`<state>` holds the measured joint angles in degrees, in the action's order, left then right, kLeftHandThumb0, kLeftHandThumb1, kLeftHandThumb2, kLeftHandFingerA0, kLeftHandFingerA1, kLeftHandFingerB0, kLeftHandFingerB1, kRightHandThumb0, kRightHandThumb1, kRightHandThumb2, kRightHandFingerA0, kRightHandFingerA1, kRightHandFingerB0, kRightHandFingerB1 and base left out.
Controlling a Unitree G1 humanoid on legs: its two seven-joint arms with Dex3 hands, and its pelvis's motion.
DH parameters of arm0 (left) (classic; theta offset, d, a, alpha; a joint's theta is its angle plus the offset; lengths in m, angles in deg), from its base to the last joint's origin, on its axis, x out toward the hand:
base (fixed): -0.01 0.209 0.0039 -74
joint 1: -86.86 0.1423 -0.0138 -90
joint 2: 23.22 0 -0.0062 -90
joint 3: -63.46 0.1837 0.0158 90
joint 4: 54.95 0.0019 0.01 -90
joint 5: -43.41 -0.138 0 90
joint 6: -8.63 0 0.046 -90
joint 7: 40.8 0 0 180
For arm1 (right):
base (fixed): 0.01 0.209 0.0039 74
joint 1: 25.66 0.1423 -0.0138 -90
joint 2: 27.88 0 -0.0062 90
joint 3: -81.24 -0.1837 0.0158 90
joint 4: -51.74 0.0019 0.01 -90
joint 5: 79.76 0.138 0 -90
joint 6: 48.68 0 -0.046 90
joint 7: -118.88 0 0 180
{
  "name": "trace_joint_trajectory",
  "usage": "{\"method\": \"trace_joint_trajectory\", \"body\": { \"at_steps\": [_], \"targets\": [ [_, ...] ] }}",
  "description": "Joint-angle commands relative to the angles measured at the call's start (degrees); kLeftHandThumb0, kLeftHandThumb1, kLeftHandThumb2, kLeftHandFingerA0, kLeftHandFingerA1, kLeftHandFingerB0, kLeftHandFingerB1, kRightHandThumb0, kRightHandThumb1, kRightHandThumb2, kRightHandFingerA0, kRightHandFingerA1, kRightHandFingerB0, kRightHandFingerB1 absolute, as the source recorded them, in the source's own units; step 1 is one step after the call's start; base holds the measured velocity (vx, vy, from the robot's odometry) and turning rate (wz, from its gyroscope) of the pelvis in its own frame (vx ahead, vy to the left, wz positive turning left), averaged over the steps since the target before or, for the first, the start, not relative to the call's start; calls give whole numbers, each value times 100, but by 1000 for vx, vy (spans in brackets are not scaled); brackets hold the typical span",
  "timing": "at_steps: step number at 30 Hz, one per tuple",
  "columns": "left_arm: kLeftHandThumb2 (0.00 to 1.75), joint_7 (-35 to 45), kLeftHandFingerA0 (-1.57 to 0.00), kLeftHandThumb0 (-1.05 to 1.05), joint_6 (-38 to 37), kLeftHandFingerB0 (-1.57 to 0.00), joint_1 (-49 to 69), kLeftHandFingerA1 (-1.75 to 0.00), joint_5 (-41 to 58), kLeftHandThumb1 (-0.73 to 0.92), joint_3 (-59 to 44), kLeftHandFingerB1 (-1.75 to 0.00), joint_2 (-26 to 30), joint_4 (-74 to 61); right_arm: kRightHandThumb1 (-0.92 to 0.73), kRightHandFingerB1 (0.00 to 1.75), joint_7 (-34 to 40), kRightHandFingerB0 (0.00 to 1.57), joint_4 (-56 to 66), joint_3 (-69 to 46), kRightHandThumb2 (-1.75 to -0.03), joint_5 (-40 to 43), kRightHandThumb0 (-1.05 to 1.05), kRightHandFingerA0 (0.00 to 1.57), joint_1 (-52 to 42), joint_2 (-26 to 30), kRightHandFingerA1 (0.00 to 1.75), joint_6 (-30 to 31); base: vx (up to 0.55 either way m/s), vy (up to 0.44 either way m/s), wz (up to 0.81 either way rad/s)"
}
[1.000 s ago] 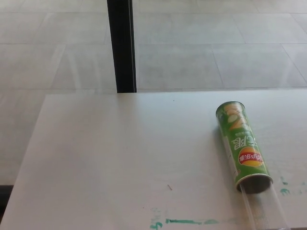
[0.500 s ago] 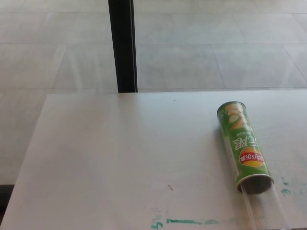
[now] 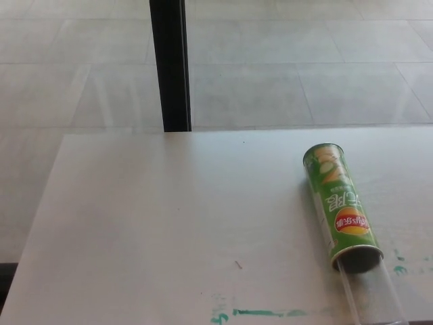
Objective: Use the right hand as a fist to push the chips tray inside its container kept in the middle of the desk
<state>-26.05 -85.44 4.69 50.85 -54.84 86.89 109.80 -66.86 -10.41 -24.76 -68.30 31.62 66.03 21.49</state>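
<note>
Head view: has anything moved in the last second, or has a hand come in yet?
Nothing has visibly changed. The green chips can lies on its side on the desk as before, the clear tray sticking out of its near end. Only the camera shifted slightly. Neither hand is in view.
</note>
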Motion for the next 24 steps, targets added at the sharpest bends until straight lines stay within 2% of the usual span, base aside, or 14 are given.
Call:
{"method": "trace_joint_trajectory", "body": {
  "at_steps": [1,2,3,4,7,12,16,18,24],
  "targets": [
    [101,88,-48,-67,-97,-36,94,-63,196,65,-127,-55,140,30,-78,52,-1425,67,258,381,-63,-257,-49,79,-450,937,77,-334,0,0,0],
    [101,67,-48,-67,-90,-36,92,-63,189,65,-121,-55,140,26,-78,52,-1423,67,242,391,-63,-341,-49,79,-453,986,77,-353,0,0,0],
    [65,64,-53,-67,-95,-41,103,-54,182,82,-110,-43,143,7,-63,67,-1409,61,195,424,-103,-433,-45,80,-453,1008,83,-410,0,0,0],
    [65,106,-52,-67,-157,-40,126,-54,144,84,-72,-43,149,-7,-78,51,-1426,68,165,464,-63,-462,-49,80,-464,1044,77,-402,0,0,0],
    [64,113,-51,-67,-67,-39,60,-52,220,83,-152,-43,158,29,-79,49,-1414,65,156,478,-63,-1146,-52,75,-549,1321,69,-458,0,0,0],
    [64,88,-53,-69,-83,-41,63,-51,165,82,-108,-43,181,49,-79,50,-1351,66,164,514,-63,-1695,-53,77,-605,1483,70,-577,0,0,0],
    [64,65,-51,-68,-122,-40,60,-52,136,83,-82,-42,174,57,-78,51,-1328,67,72,449,-63,-2072,-55,81,-673,1578,80,-968,0,0,0],
    [64,97,-53,-68,-83,-41,65,-56,223,81,-158,-44,166,46,-79,51,-1359,67,87,457,-62,-2125,-56,83,-700,1616,80,-921,0,0,0],
    [64,88,-53,-69,-91,-42,71,-55,201,81,-163,-44,173,36,-81,50,-1419,65,68,483,-64,-2481,-60,81,-593,1780,79,-727,0,0,0]
  ]
}}
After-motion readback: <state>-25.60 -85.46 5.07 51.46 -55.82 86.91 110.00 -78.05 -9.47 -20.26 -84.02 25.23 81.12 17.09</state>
